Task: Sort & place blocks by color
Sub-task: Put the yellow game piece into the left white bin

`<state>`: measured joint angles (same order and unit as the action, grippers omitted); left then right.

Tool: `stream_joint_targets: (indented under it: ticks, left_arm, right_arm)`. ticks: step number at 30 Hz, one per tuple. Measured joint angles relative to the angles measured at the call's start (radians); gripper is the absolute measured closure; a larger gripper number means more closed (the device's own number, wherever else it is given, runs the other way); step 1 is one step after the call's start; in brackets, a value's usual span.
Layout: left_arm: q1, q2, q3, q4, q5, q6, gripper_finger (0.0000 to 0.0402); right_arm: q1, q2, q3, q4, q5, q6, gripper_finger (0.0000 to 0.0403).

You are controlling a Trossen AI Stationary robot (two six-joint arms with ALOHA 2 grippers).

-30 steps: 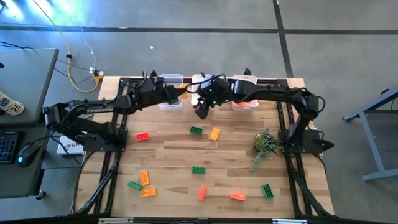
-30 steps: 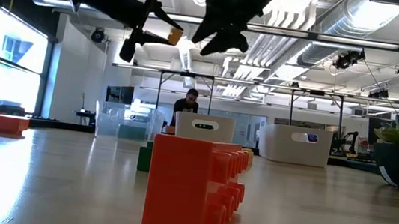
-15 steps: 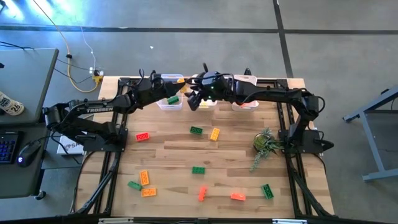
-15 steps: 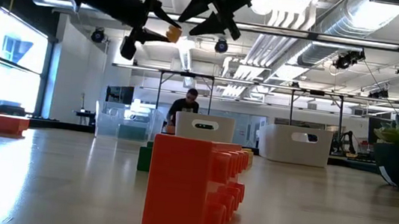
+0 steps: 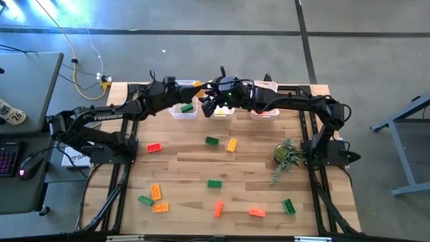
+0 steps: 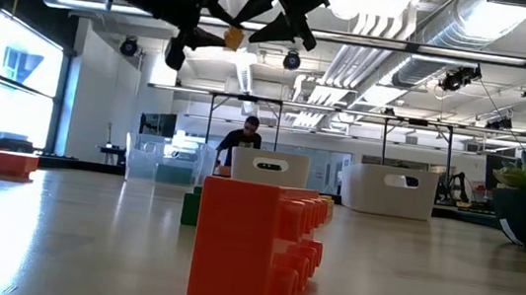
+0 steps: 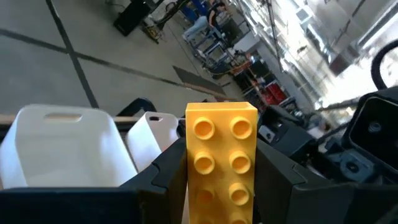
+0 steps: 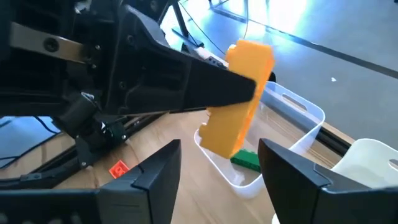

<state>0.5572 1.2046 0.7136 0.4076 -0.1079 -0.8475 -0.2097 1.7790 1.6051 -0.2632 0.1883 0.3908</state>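
the left gripper point(image 7: 221, 205), clamped on a yellow-orange studded plastic brick point(image 7: 221, 158), has lifted it a little higher above the back row of clear plastic bins point(image 5: 183, 111); the right gripper point(image 8: 217, 168), fingers spread and empty, has risen beside it, so a handover or drop looks close.

2 black jointed arms point(image 5: 101, 121), white lettering on the left one, black cables.

The left tool point(image 8: 233, 93) grips a yellow-orange block point(image 8: 239, 99) above a clear bin point(image 8: 298, 121) — a green block point(image 8: 247, 159) lies inside. The right tool's fingers point(image 8: 155, 177) stand apart, near the yellow-orange block.
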Motion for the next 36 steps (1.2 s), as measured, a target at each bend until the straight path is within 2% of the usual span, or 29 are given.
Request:
stream_joint_targets:
  ticks: [6,15,19,36]
  left_arm:
    - [-0.001,0.061,0.114,-0.135,0.018,0.084,0.0282]
    - [-0.007,0.113,0.148,-0.117,0.015,0.063,0.0282]
    - [-0.007,0.134,0.148,-0.090,0.015,0.014,0.0282]
    - [-0.008,0.135,0.146,-0.052,0.014,-0.129,0.0282]
  right_arm:
    - [-0.002,0.000,0.000,-0.003,0.021,-0.005,0.0201]
    - [-0.010,0.000,0.000,-0.005,0.109,-0.007,0.0201]
    - [-0.020,0.000,0.000,-0.026,0.112,0.003,0.0204]
    - [-0.032,-0.002,0.002,-0.033,0.140,-0.003,0.0305]
